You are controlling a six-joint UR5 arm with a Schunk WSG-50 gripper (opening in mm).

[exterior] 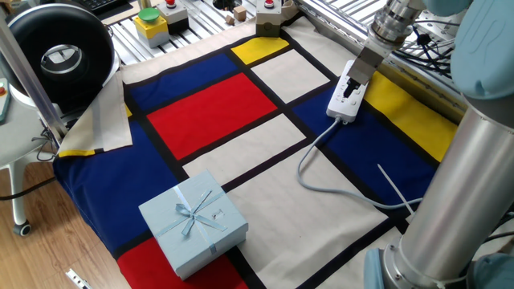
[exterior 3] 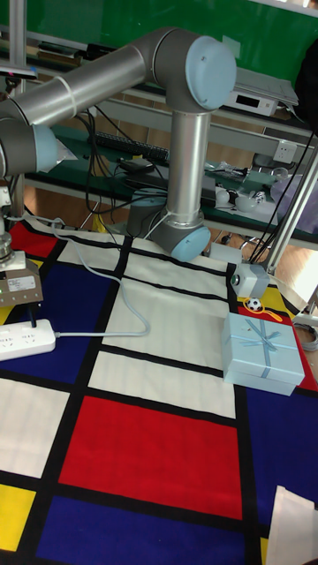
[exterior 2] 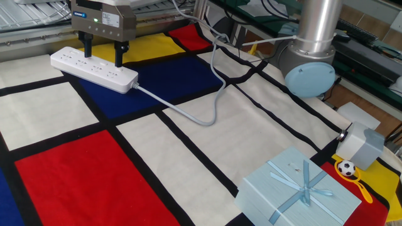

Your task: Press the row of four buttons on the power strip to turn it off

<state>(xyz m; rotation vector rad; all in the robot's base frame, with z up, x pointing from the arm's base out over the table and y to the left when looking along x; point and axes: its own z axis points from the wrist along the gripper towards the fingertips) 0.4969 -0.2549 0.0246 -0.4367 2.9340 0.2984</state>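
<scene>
Gripper [exterior 2: 104,55] — fingers parted, grasping nothing, straddling the power strip [exterior 2: 94,69] directly beneath. Row of four buttons: not discernible. No view shows a fingertip touching the strip; pressing judged incomplete — progress unverifiable. Grey cord [exterior 2: 188,113] trails away.

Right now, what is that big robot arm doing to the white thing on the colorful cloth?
The robot arm's gripper hangs over the white power strip, which lies flat on the checkered cloth with its grey cord curling away. The two fingers are spread open and point down at the strip's top. It is there to press the strip's buttons, but they are too small to make out, and I can't tell if a finger is touching. A blue gift box sits far off, untouched.
</scene>
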